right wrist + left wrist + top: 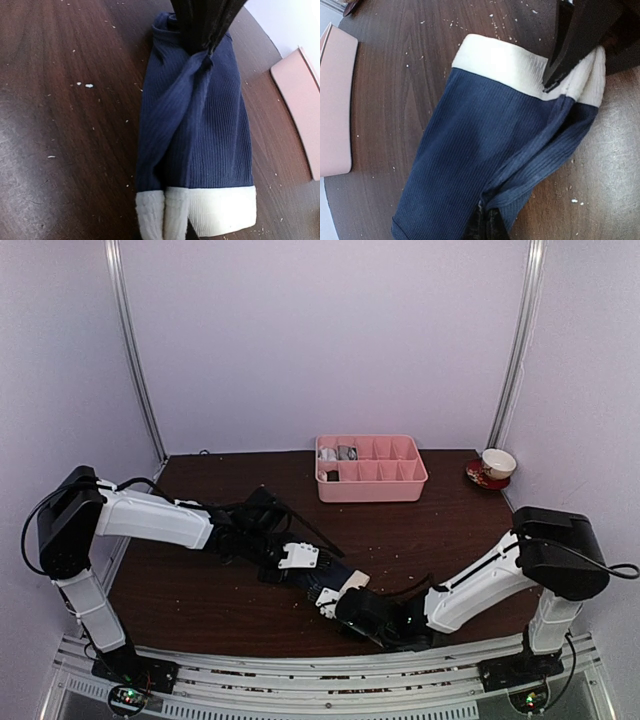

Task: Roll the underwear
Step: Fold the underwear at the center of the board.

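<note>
The left pincer [485, 226] clamps the navy boxer brief [470, 150] at its hem; whether the right pincer [549, 82] has closed on the waistband [500, 62] is unclear, so it probably needs securing before rolling.

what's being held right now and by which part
Left gripper pinches the navy briefs at the leg end; right gripper is on the white waistband, hold unclear.

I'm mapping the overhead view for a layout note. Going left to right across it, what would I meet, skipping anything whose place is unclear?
left arm's black joint → pink tray → white cup → right arm's black joint
</note>
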